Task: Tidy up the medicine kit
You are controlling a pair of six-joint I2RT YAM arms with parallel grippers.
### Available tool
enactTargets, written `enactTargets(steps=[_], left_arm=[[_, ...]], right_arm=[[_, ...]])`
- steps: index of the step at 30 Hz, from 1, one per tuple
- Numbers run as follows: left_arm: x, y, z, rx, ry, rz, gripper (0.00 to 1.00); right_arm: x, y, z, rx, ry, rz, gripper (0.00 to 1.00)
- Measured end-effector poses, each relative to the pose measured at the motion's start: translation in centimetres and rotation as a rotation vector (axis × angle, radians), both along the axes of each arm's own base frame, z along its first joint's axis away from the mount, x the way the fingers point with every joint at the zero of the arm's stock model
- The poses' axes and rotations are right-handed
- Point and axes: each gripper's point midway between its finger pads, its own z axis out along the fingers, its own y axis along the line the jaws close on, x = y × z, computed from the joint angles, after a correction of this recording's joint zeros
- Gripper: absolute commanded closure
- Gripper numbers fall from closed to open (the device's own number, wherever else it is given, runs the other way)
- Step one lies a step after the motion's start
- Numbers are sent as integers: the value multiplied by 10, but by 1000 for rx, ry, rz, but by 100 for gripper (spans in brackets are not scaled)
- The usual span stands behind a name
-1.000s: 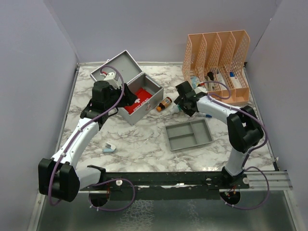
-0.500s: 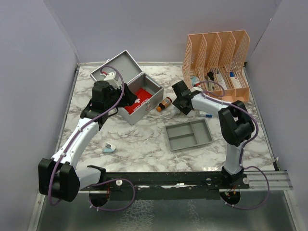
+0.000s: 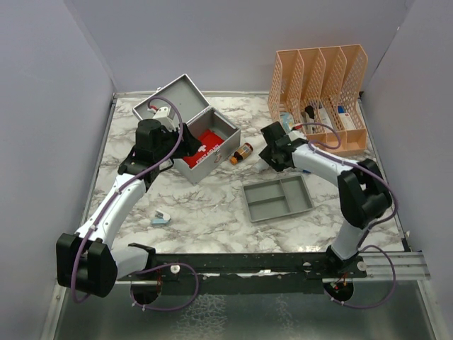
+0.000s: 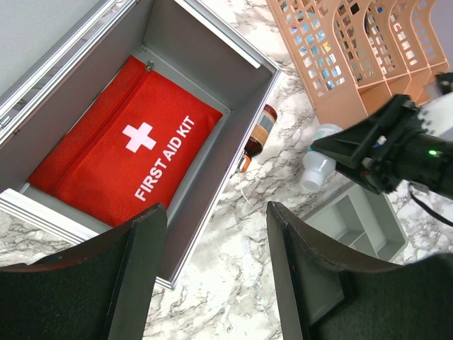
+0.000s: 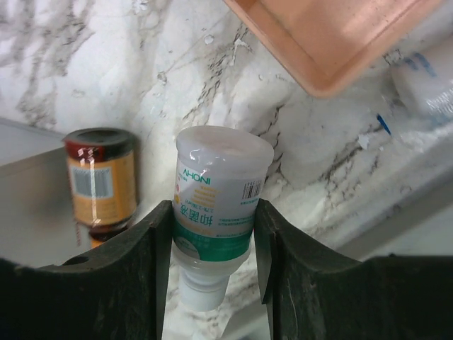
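While medicine kit [image 3: 216,157] slants left of centre, left tool [image 4: 212,216] gapes, right tool [image 5: 212,212] clamps bottle [image 5: 219,180].

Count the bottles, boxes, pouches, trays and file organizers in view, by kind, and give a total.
Bottles: 2 (amber bottle, white bottle)
Metal box: 1
Red pouch: 1
Tray: 1
File organizer: 1
Total: 6
Left out: small items too unclear to name, including those inside the organizer.
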Motion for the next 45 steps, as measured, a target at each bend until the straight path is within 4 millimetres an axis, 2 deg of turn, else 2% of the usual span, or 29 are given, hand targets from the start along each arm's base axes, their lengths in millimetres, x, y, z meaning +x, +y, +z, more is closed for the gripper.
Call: enactTargets(steps=[5, 7, 10, 14, 17, 35, 39, 45], left_arm=[[0, 0, 0, 0, -1, 0, 39], [0, 0, 0, 0, -1, -1, 39], [0, 0, 0, 0, -1, -1, 39], [0, 0, 0, 0, -1, -1, 39], [0, 0, 0, 0, -1, -1, 39], [0, 0, 0, 0, -1, -1, 39], [0, 0, 0, 0, -1, -1, 39], [0, 0, 0, 0, -1, -1, 39]], right_arm=[[-20, -6, 35, 96, -56, -32, 65], [-32, -8, 42, 138, -61, -51, 66], [-50, -13, 42, 189, -40, -86, 67], [-79, -22, 30, 226, 23, -139, 67], [-93, -26, 24, 243, 61, -168, 67], [-104, -12, 15, 321, 141, -217, 68], [-109, -9, 20, 289, 146, -203, 69], [-110, 3, 37, 253, 104, -184, 69]])
